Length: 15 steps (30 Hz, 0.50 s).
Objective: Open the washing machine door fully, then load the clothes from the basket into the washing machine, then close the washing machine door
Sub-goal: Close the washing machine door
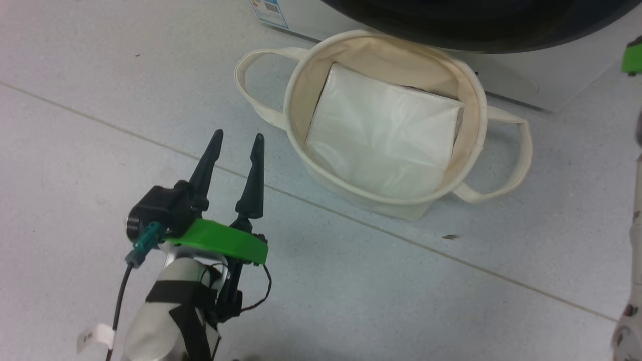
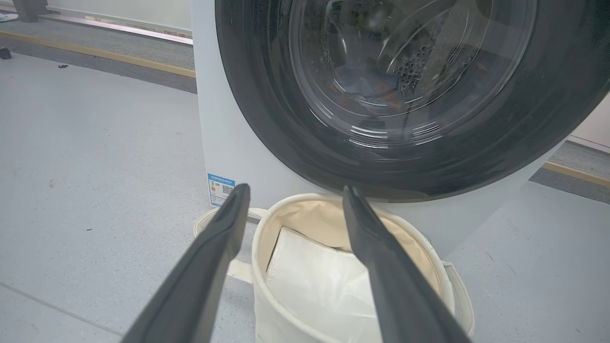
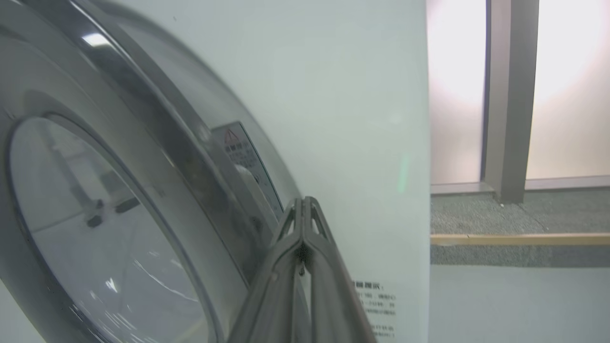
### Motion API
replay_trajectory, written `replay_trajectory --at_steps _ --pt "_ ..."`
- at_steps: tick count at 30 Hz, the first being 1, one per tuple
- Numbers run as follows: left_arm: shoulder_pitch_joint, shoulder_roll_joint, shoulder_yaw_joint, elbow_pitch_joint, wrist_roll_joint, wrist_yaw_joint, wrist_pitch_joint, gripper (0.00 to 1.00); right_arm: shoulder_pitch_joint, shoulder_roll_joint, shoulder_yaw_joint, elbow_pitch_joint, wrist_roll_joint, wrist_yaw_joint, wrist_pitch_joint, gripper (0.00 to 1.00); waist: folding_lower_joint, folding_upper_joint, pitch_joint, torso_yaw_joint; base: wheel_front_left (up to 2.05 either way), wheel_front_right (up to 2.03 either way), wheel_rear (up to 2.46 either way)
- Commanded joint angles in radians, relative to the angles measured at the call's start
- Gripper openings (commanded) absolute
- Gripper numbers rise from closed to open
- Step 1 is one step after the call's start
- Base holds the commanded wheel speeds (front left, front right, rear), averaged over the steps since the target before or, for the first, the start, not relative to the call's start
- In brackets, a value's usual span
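The round cream basket [image 1: 381, 55] stands on the floor against the white washing machine [image 2: 224, 143], and a flat white liner sheet [image 1: 381, 135] lies inside it. The glossy black door [image 2: 267, 119] lies against the machine's front. Through its glass I see blue clothes with orange spots [image 2: 369, 86] in the drum. My left gripper [image 1: 237, 135] hovers open and empty left of the basket, pointing at it. My right gripper [image 3: 303, 202] is shut with nothing in it, its tips beside the door's rim [image 3: 190, 143] on the machine's front.
Grey tiled floor [image 1: 100, 125] spreads to the left of and in front of the basket. A blue label [image 2: 220, 188] sits low on the machine's left. My right arm's green wrist mount [image 1: 632, 55] shows at the right edge. A frosted wall and post [image 3: 505, 95] stand beyond the machine.
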Motion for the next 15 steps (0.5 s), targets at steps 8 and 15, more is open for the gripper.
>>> replay_trajectory --at_steps 8,15 --pt "0.003 0.019 0.031 -0.024 0.008 0.003 -0.005 1.0 0.082 0.033 0.093 -0.107 0.017 0.004 -0.005 0.0 -0.0001 0.0 -0.027 -0.001 0.0 0.0 0.0" --pt "0.004 0.019 0.024 -0.022 0.005 0.002 -0.005 1.0 0.044 0.021 0.101 0.008 -0.005 0.004 -0.005 0.0 -0.0001 0.0 -0.024 0.007 0.0 0.0 0.0"
